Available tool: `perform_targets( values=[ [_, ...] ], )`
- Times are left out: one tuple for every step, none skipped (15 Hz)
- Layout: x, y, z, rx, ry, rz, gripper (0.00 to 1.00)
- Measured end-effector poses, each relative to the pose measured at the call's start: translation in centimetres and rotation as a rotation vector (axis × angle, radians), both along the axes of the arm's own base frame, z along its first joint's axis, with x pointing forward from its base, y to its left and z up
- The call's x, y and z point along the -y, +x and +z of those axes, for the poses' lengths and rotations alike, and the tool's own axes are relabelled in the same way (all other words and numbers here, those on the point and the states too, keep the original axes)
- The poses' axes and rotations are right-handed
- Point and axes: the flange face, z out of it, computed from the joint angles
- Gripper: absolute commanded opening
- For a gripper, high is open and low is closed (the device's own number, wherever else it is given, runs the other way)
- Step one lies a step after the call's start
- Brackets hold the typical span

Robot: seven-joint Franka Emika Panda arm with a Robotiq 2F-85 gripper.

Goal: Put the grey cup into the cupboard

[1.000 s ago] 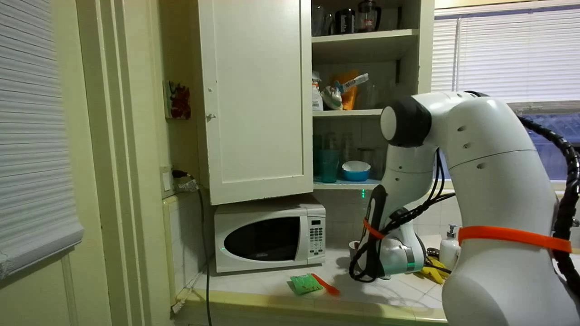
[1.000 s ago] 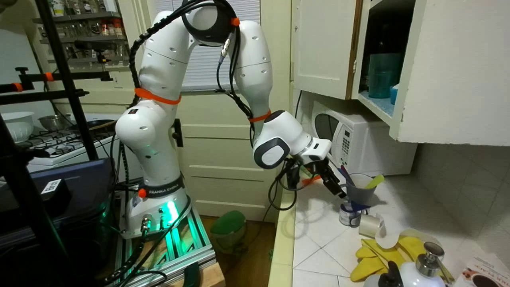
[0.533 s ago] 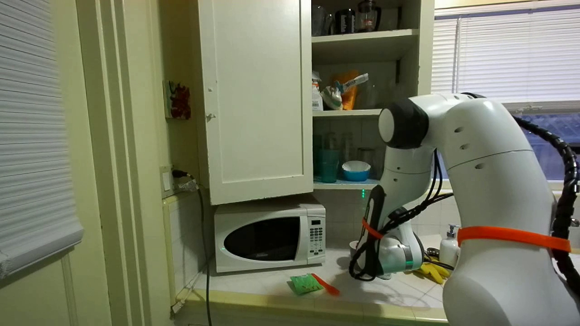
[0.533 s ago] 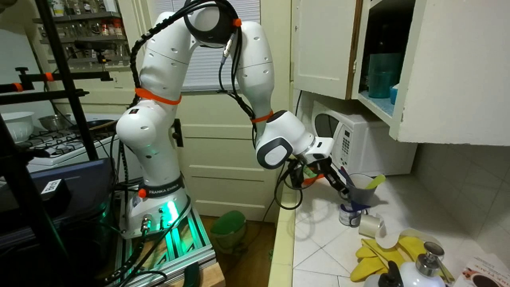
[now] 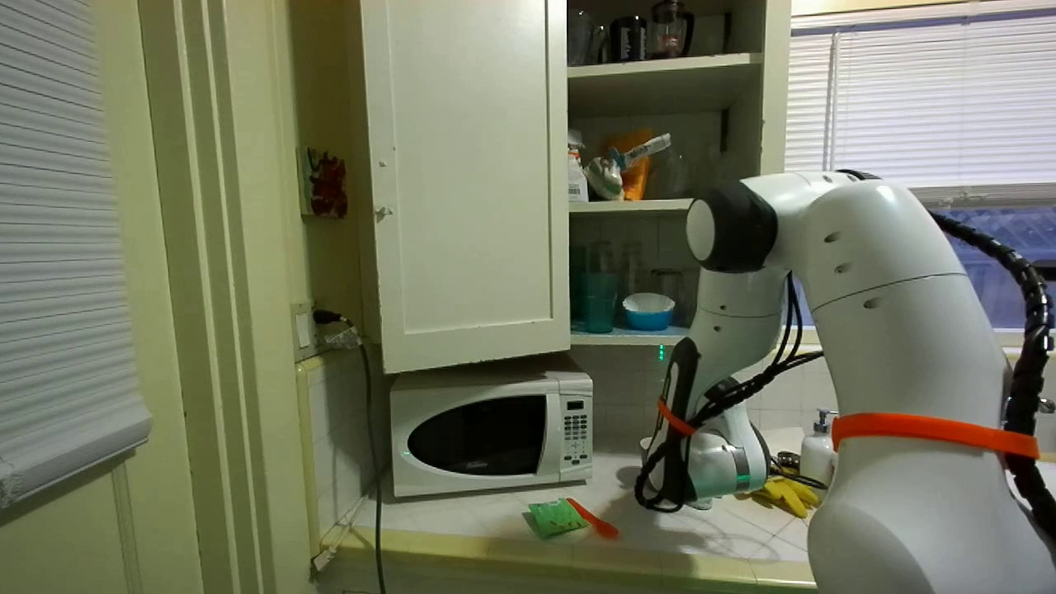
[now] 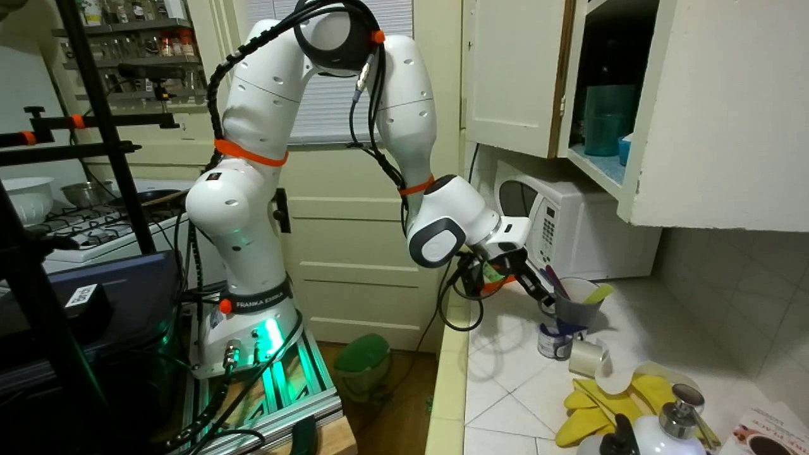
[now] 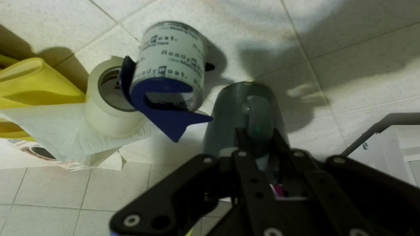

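Observation:
The grey cup (image 6: 580,313) stands on the counter with a few coloured utensils in it. My gripper (image 6: 548,302) reaches down to it from the door side. In the wrist view my gripper (image 7: 261,133) is shut on the cup's handle (image 7: 260,114), one finger on each side; the grey cup (image 7: 221,123) fills the space just beyond the fingertips. The arm hides the gripper and most of the cup in an exterior view. The white cupboard (image 5: 664,68) hangs on the wall above, its flat door (image 5: 470,181) swung open and its shelves exposed.
A tape roll in a blue dispenser (image 7: 170,55) sits close beside the cup, with another tape roll (image 7: 110,101) and yellow gloves (image 6: 591,411) past it. The microwave (image 5: 491,429) stands under the cupboard door. The lowest shelf holds a blue bowl (image 5: 648,313) and teal glasses (image 5: 599,301).
My gripper has come slightly forward and its fingers have shut on the cup's handle. The cup and its utensils have shifted a little away from the arm, and the utensils have turned.

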Motion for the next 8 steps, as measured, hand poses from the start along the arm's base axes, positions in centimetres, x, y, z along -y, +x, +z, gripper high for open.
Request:
perform_targets(
  values=[
    [0.0, 0.0, 0.1, 0.0, -0.003, 0.001, 0.05],
    [0.0, 0.1, 0.3, 0.003, -0.008, 0.004, 0.05],
    [0.0, 0.1, 0.8, 0.008, -0.014, 0.008, 0.05],
    [-0.1, 0.1, 1.3, 0.012, -0.025, 0.014, 0.05],
    [-0.1, 0.1, 1.9, 0.02, -0.034, 0.017, 0.05],
    [-0.2, 0.1, 2.6, 0.027, -0.042, 0.021, 0.05],
    [-0.4, 0.1, 3.1, 0.033, -0.049, 0.022, 0.05],
    [-0.6, 0.0, 3.6, 0.039, -0.051, 0.021, 0.05]
  ],
)
